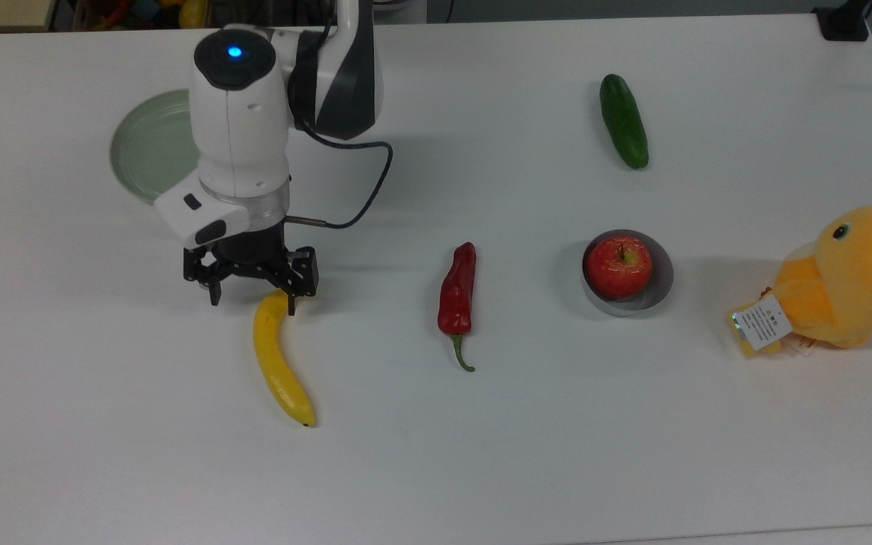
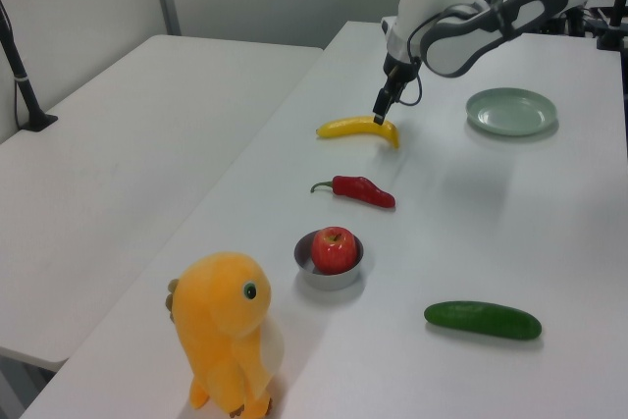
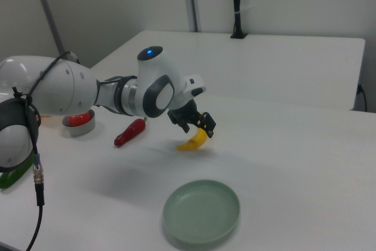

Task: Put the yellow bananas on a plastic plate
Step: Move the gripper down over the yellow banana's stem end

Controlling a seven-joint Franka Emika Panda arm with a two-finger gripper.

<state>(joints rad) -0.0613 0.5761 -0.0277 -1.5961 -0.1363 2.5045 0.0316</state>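
**Colleague:** What is the hand doing right now?

**Me:** From my remote station I see the black two-finger gripper pointing down at the white table, with its fingers spread apart and nothing between them. In the top view, one fingertip overlaps the upper end of the long, curved, bright yellow banana. I cannot tell whether it touches the fruit or hovers just above it. In the left view the gripper sits right over the banana at the end nearer the plate.

**Colleague:** And where are the banana and the plate?

**Me:** The banana lies flat on the table, not on the plate. Its small dark tip points toward the top view's bottom edge. The round, shallow, pale green plastic plate sits apart from it, toward the top view's upper left, partly covered by the white robot arm. In the right view the plate is in the foreground and holds nothing, with the banana beyond it under the gripper.

**Colleague:** What else is on the table?

**Me:** Moving toward the top view's right, there is a glossy red chilli pepper with a green stem. Next is a red apple sitting inside a small grey round bowl. A dark green cucumber lies farther back, and an orange-yellow plush dinosaur with a paper tag stands at the right edge.
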